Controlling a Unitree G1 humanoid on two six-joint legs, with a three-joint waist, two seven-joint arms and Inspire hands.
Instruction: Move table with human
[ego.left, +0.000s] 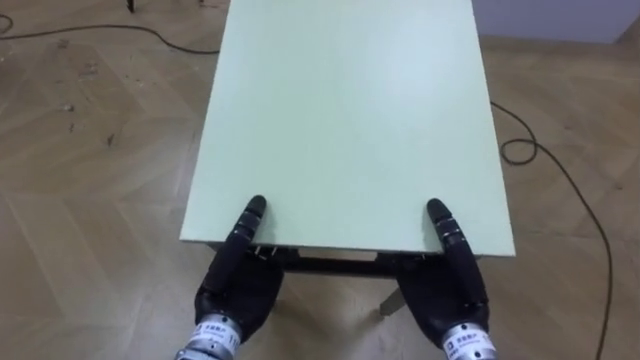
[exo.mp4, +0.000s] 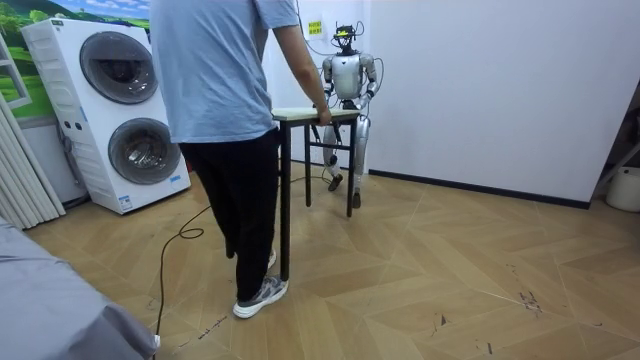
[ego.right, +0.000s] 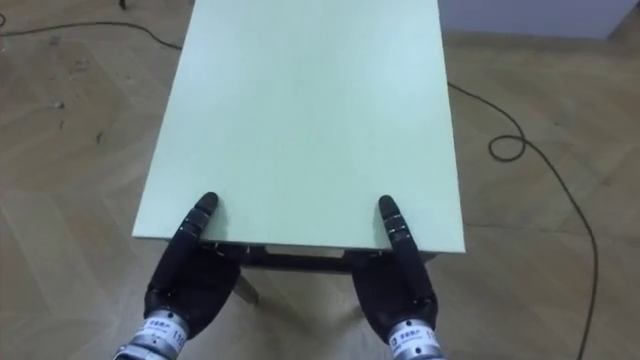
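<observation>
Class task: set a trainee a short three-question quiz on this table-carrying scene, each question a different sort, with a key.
1. True or false: books lie on the table.
2. At the room view's left stand: A) stacked washing machines; B) a fridge; C) shelves.
3. Which table edge do the left hand and right hand meet?
Key: 1 false; 2 A; 3 the edge nearest the robot.

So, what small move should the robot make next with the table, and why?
Probably a short step along with the person, table held level. The left hand and right hand both sit at its near edge, one toward each corner, and the person's hand rests on the top, so the carry looks set. Whether the legs are off the floor I cannot tell.
</observation>
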